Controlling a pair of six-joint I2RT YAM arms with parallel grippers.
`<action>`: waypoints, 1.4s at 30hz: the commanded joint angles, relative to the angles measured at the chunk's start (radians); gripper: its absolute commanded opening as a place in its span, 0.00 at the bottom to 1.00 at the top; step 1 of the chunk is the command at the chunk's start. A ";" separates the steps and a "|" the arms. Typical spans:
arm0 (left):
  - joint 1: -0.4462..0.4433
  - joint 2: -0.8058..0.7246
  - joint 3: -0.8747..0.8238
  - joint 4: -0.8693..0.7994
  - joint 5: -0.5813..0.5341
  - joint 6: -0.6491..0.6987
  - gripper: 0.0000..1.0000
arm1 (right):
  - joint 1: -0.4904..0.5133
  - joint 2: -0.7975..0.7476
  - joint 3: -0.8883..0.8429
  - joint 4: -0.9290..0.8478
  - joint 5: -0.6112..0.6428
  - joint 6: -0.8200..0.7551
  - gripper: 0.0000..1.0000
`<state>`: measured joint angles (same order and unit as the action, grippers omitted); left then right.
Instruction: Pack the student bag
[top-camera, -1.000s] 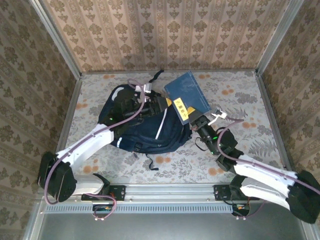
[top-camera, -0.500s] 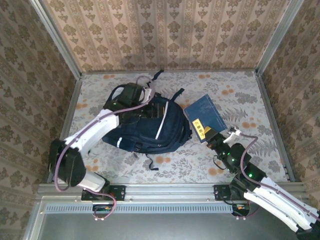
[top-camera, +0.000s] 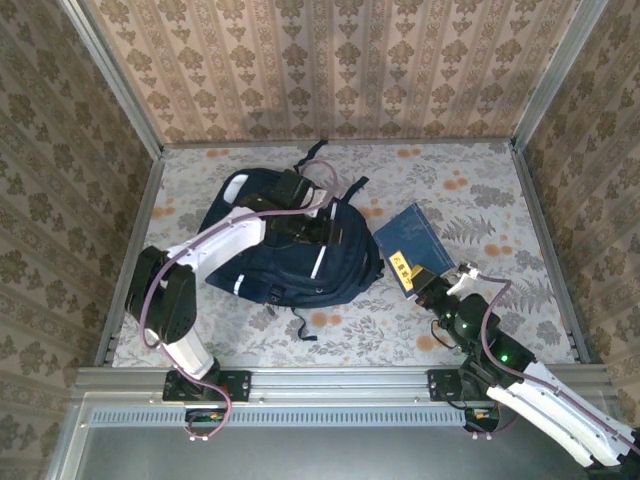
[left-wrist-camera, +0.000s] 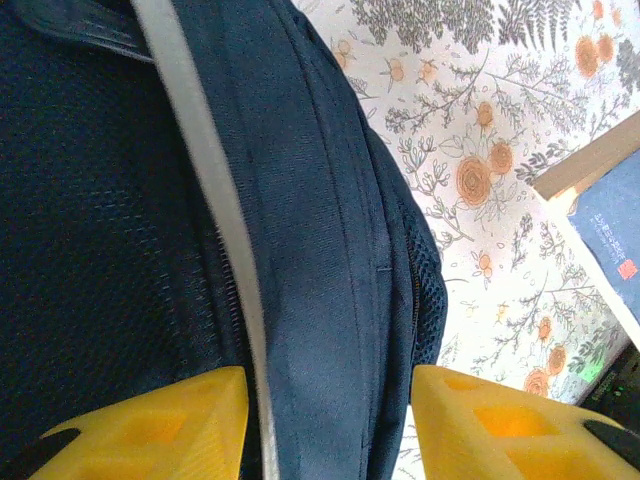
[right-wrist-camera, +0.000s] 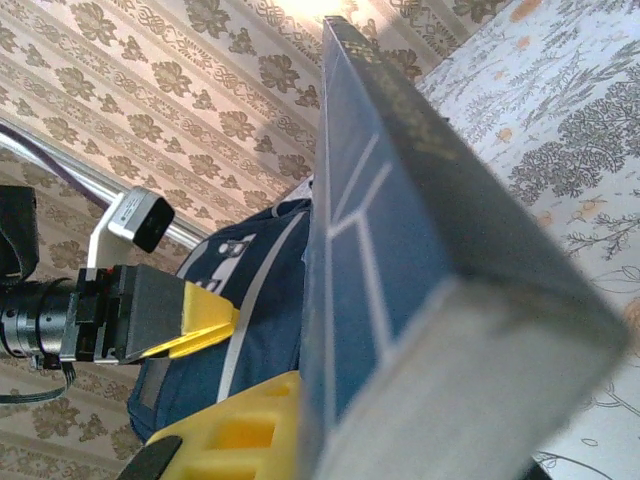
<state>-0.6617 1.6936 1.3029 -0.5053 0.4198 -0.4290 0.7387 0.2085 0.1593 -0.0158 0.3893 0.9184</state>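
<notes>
Left pincer (left-wrist-camera: 328, 405): released, part-spread. The yellow fingers (left-wrist-camera: 150, 425) sit either side of a raised fold of the student bag (left-wrist-camera: 100, 250), with the white stripe (left-wrist-camera: 200, 170) running up just inside my left finger. Nothing is pinched that I can see. My read on the pose: straddle the fold so a clench gives me a fabric handle beside the zip line, then lift to make a mouth. Can't tell from here whether the zip is open.

Right pincer (top-camera: 421, 287): clenched on the blue book (top-camera: 408, 238), biting its near corner by the yellow label (top-camera: 405, 268). The wrist view shows the book tilted, one edge up. The corner grip leaves the long free end leading, so that end can go in first.

The bag lies flat on the desk (top-camera: 480, 190), left of centre. The book is just to its right, apart from it, not touching. Parked there on purpose, I'd say: close enough for a short insert, and clear of my left arm (top-camera: 225, 240), which lies across the bag.

Status: nothing packed as far as I can see. Left has to bite and lift before right swings in. Risks: fabric slipping out of the bite, or the book corner catching on the rim.
</notes>
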 joint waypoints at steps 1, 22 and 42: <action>-0.022 0.050 0.036 -0.028 -0.012 0.035 0.47 | -0.006 -0.020 -0.005 0.036 0.001 -0.019 0.00; -0.036 -0.044 0.260 -0.286 -0.120 0.194 0.00 | -0.013 0.018 0.065 0.018 -0.108 -0.118 0.00; 0.198 -0.261 0.402 -0.436 0.275 0.286 0.00 | -0.010 0.558 0.262 0.251 -0.571 0.142 0.00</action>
<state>-0.4652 1.4967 1.6619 -1.0157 0.5385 -0.1596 0.7292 0.7269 0.3771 0.0891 -0.0509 0.9623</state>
